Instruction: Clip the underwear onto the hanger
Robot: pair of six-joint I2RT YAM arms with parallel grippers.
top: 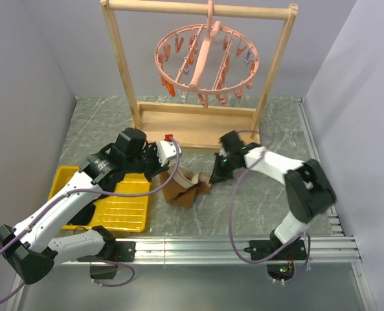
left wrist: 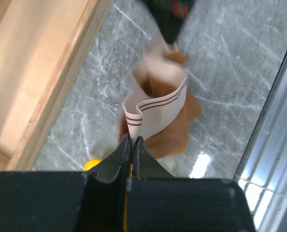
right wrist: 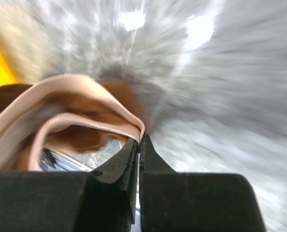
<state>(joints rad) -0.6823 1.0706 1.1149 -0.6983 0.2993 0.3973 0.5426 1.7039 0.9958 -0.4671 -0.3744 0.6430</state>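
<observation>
step in hand: two-sided pick-up of the garment. my left pincer (left wrist: 132, 140) was closed tight on one edge of the pale waistband of the underwear (left wrist: 158, 108). my right pincer (right wrist: 140, 140) was likewise closed, apparently on the opposite edge, though that view was smeared. the underwear hung between them, low over the table (top: 256, 201). the hanger (top: 208, 61) hung well above, on the wooden rack (top: 198, 121). next move, in my judgement: raise both pincers together, spread the waistband, present it to a clip. the rack's base lay low behind the garment. a yellow tray (top: 124, 210) lay beside my left arm.
</observation>
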